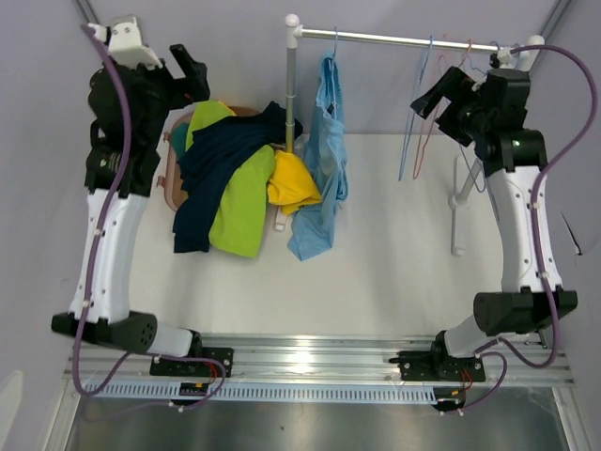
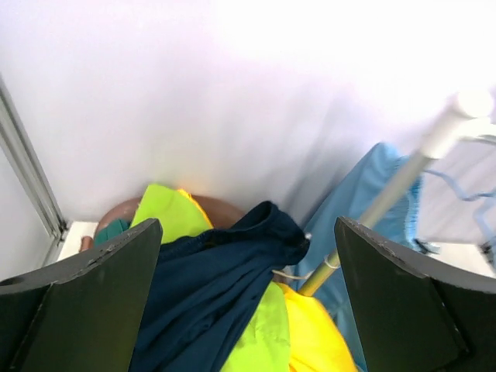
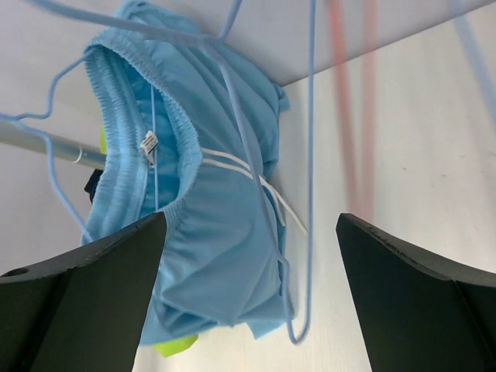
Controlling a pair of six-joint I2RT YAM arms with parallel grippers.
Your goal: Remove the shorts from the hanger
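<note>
Light blue shorts [image 1: 326,141] hang from a blue hanger [image 1: 333,47] on the rack rail [image 1: 404,38], their lower end draped onto the table. In the right wrist view these shorts [image 3: 209,232] fill the left side, with the hanger wire [image 3: 246,143] running across them. My right gripper [image 1: 435,101] [image 3: 252,294] is open, apart from them, holding nothing. Navy shorts [image 1: 225,155] [image 2: 209,287], lime green shorts [image 1: 241,202] [image 2: 170,213], yellow shorts [image 1: 291,181] [image 2: 310,333] and a bit of dark teal shorts [image 1: 177,139] lie piled at the left. Above that pile my left gripper [image 1: 191,72] [image 2: 248,294] is open and empty.
A brown basket [image 1: 173,188] lies under the pile. Empty blue hangers [image 1: 413,122] [image 3: 311,155] and a pink hanger [image 1: 432,127] hang on the rail near my right gripper. The rack's upright pole [image 1: 290,85] [image 2: 387,205] stands between the pile and the hanging shorts.
</note>
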